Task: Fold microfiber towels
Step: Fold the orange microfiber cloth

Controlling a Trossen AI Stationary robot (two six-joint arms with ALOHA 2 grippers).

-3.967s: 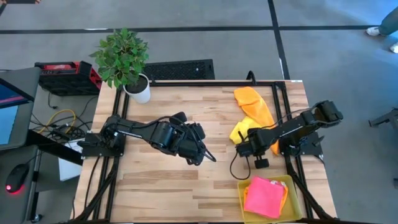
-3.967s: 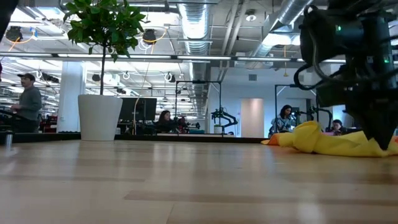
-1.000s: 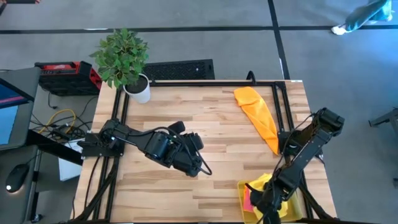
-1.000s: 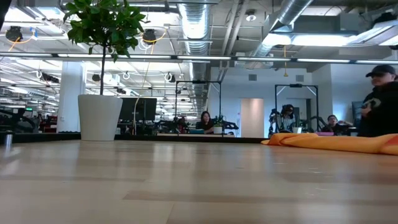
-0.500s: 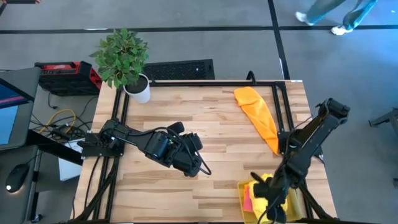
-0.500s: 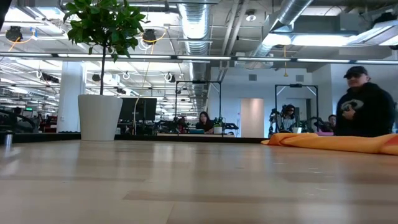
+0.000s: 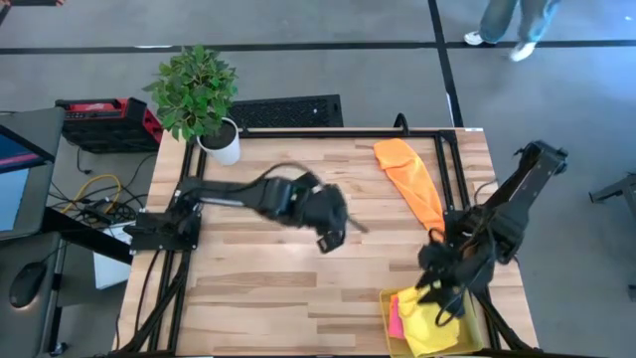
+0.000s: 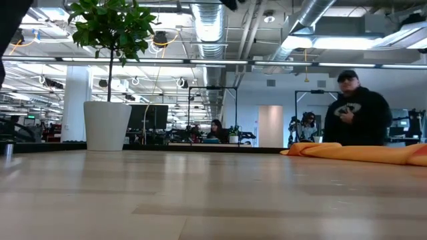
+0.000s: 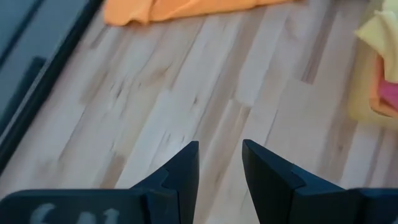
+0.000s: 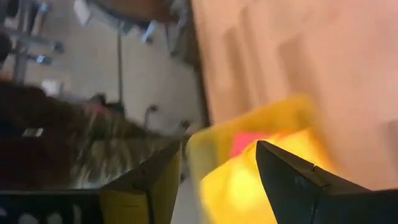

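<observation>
Four towels face you: one orange towel (image 7: 410, 184) near the desk's (image 7: 298, 288) far right edge, one yellow towel (image 7: 429, 316), one pink towel (image 7: 396, 317) and another orange towel in the tray (image 7: 391, 340). Both the left end effector (image 7: 338, 231) and right end effector (image 7: 444, 298) are parted, empty.

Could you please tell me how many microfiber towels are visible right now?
4. An orange towel lies on the table's far right side; a yellow towel sits on a pink towel and another orange towel in the yellow tray at the near right corner. More may be hidden beneath.
</observation>
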